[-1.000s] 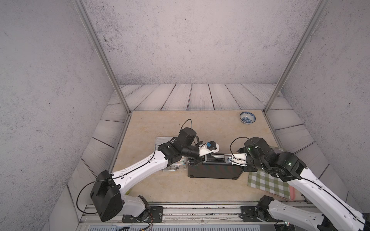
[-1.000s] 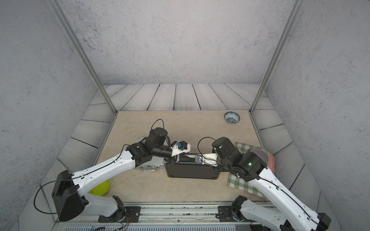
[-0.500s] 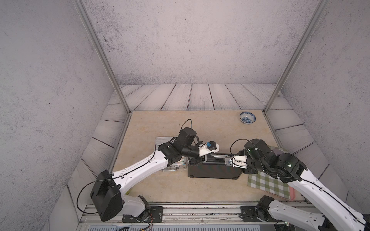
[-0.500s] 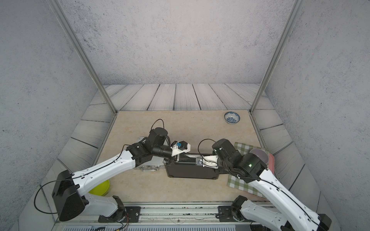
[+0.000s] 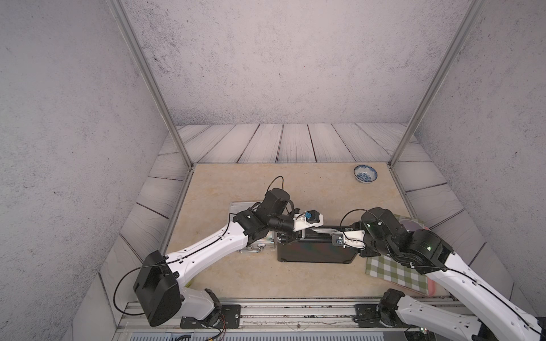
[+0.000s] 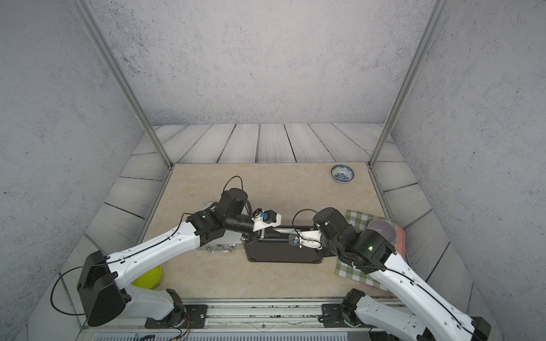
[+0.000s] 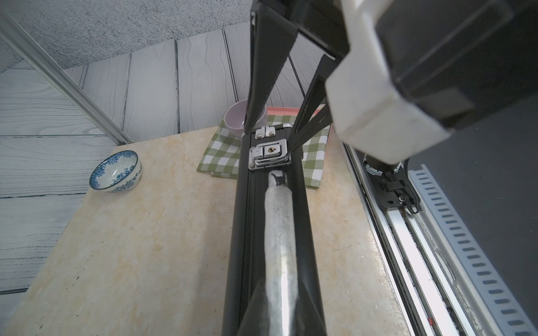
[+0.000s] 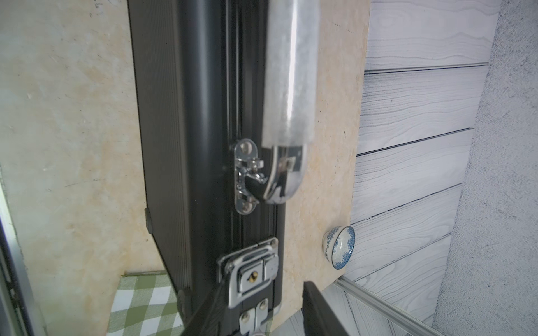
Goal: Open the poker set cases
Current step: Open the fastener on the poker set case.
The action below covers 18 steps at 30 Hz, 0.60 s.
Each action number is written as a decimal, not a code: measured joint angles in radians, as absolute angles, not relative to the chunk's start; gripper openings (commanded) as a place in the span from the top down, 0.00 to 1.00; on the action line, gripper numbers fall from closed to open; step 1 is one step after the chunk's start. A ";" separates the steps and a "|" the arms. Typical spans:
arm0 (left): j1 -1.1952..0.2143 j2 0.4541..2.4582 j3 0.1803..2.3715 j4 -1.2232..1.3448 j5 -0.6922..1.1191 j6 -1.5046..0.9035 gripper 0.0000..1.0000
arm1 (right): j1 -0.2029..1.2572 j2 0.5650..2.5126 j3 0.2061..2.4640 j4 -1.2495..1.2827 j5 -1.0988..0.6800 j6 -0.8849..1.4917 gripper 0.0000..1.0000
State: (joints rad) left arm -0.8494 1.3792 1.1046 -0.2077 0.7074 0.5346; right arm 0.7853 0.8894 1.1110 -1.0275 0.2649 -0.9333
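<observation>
beige tabletop, open room toward its far edge, one blue bowl there. both cases sit as a second ago: silver case flat at left, black case upright, near centre. my left gripper stays clamped on its handle; my right gripper, part open, straddles one latch.
</observation>
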 measured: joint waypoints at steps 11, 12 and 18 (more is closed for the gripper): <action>-0.844 1.383 1.111 -0.225 0.719 0.542 1.00 | 0.847 0.807 0.994 -0.882 0.361 -1.008 0.54; -0.844 1.384 1.114 -0.229 0.721 0.543 1.00 | 0.857 0.797 0.980 -0.865 0.375 -1.024 0.54; -0.835 1.390 1.124 -0.248 0.730 0.552 1.00 | 0.885 0.786 0.936 -0.781 0.445 -1.093 0.54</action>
State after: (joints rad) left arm -0.8352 1.3903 1.1240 -0.2478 0.7303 0.5522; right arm 0.8852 0.7856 0.9363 -0.7815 0.4446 -1.0927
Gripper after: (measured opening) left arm 0.143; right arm 0.457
